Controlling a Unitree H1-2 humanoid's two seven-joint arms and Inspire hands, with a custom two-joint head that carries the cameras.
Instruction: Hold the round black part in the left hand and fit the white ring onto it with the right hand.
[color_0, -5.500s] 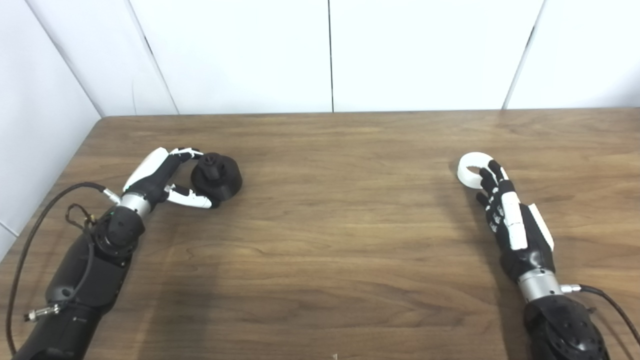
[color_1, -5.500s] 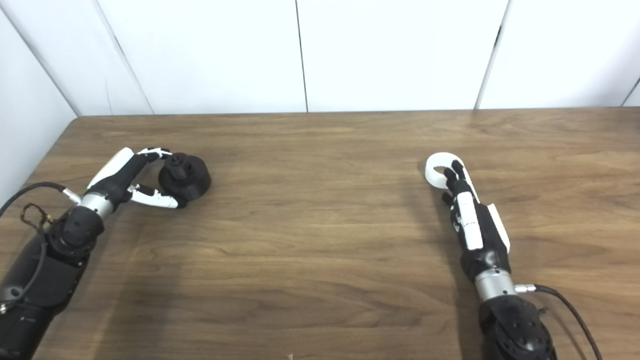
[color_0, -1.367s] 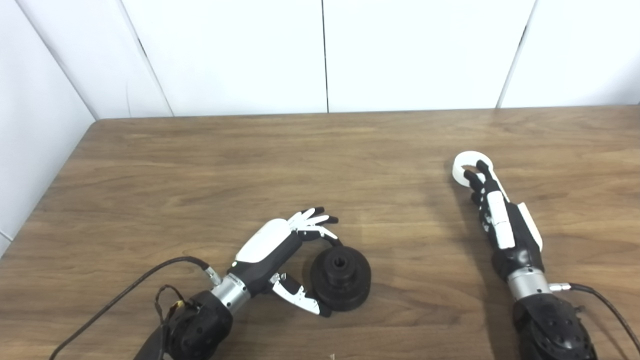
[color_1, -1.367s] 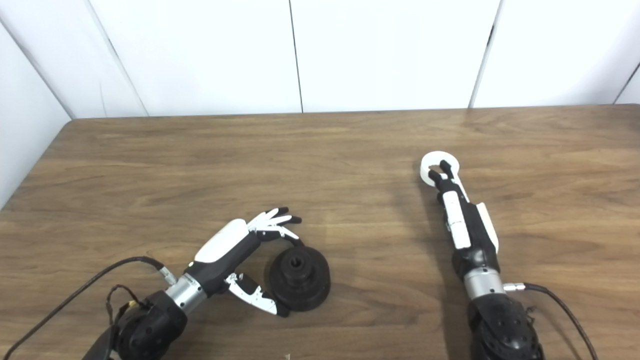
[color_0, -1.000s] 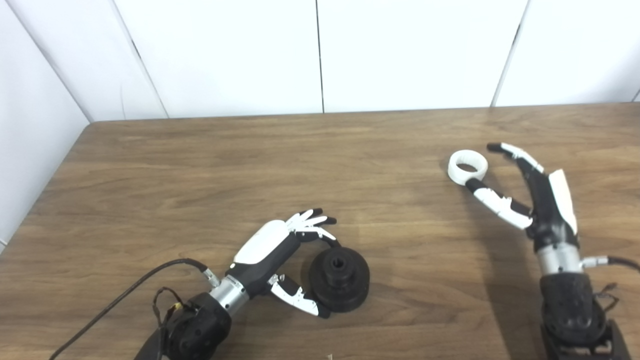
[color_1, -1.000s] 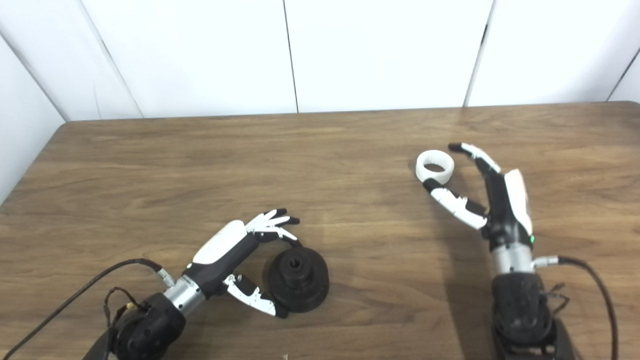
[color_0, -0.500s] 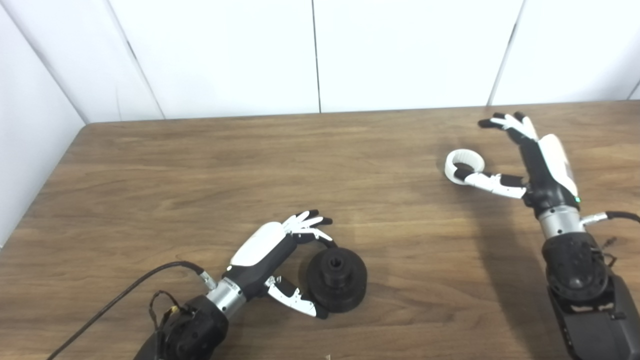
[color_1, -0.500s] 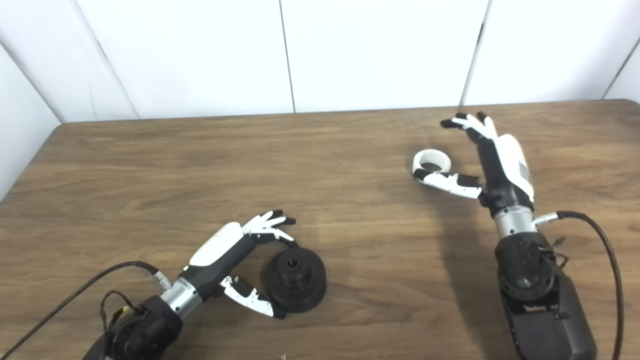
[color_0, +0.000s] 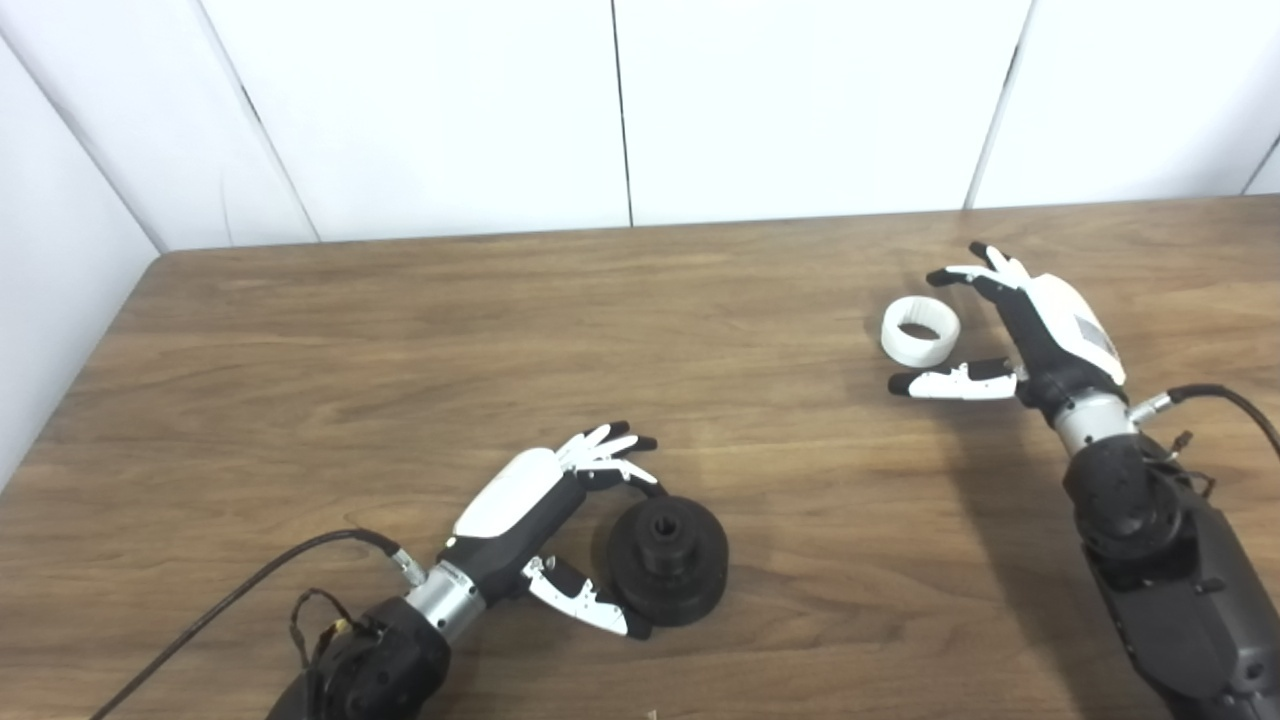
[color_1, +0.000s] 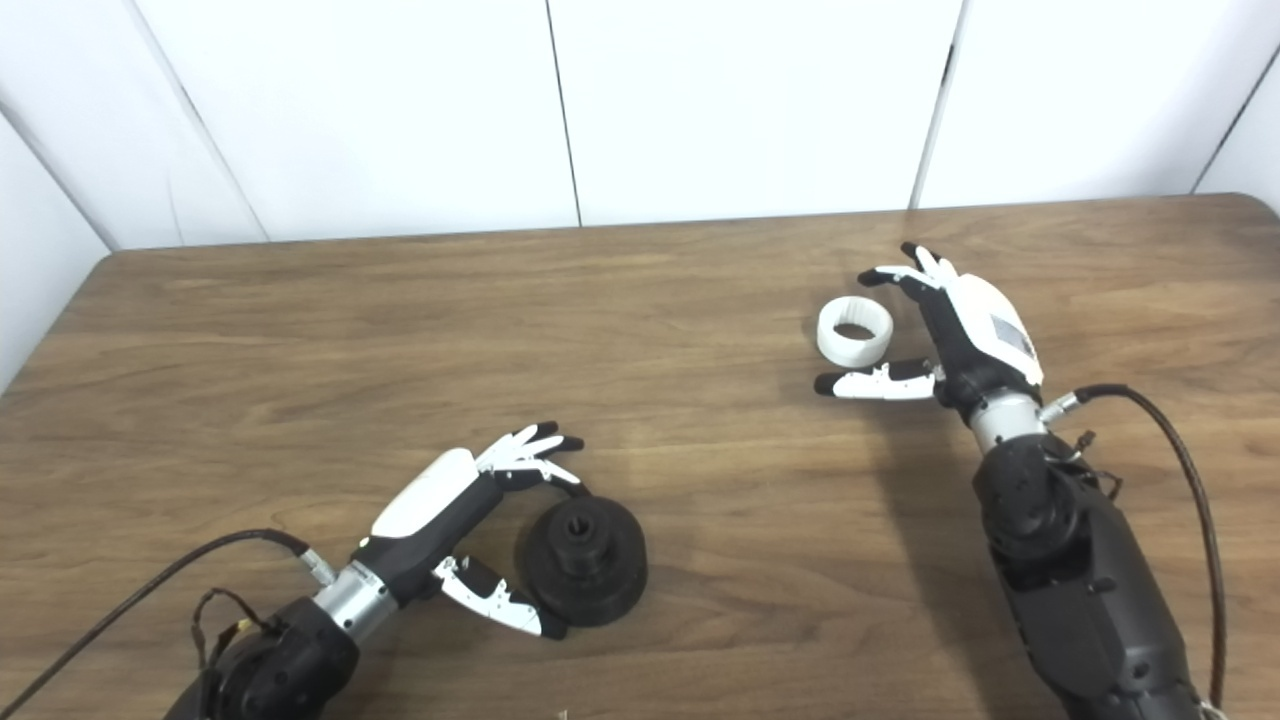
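The round black part (color_0: 668, 560) lies flat on the wooden table (color_0: 400, 350) at front centre, its centre hole facing up. My left hand (color_0: 540, 510) is at its left side. The thumb touches the front rim and one curled finger touches the back rim. The other fingers stick out above it. The white ring (color_0: 920, 331) lies flat at the right, also in the right eye view (color_1: 853, 331). My right hand (color_0: 1030, 330) is open just right of the ring. Its fingers reach behind the ring and its thumb in front, without touching it.
White wall panels (color_0: 620, 100) stand along the table's back edge. A black cable (color_0: 230, 600) trails from my left wrist and another (color_1: 1180, 450) from my right wrist. The table's left edge is near the left wall.
My right hand has turned from lying over the ring to open, with fingers and thumb either side of it. The ring now lies flat. The left hand and black part have moved right, to front centre; the camera drifted right.
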